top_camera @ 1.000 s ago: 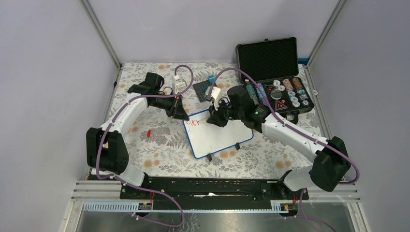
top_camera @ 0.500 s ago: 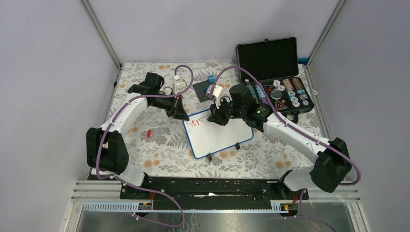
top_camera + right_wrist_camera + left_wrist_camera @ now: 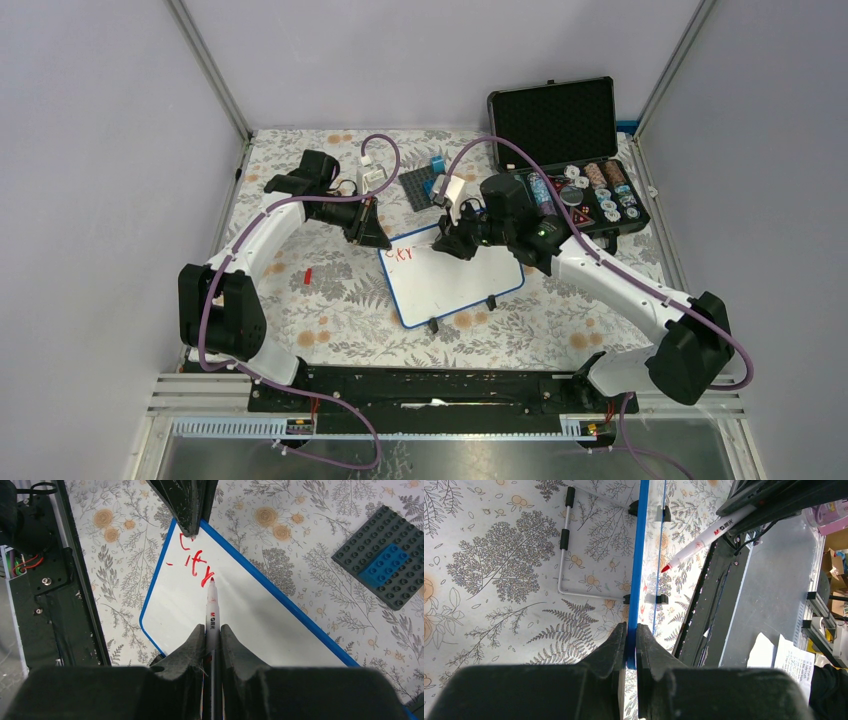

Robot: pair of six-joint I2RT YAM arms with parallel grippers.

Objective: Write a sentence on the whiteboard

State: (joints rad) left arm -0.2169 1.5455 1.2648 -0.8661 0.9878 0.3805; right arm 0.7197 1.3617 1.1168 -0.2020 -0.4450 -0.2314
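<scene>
Whiteboard point(image 3: 455, 285) likely light, stiff, slick | left gripper point(image 3: 631, 627) pinches its blue rim corner | right gripper point(image 3: 213, 630) clamped on marker point(image 3: 212, 605) barrel

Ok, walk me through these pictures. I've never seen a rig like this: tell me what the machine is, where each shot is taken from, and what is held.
The machine is two robot arms, side by side, each ending in a two-finger gripper. The wide picture looks down from above and behind them; the other two come from a camera on each wrist. Tilted up over the flowered cloth is a small whiteboard with a blue rim. The left gripper is shut on that rim, holding the board. The right gripper is shut on a red marker, its tip at the end of a few red strokes on the board. Farther back sit an open black case and a grey studded plate.
</scene>
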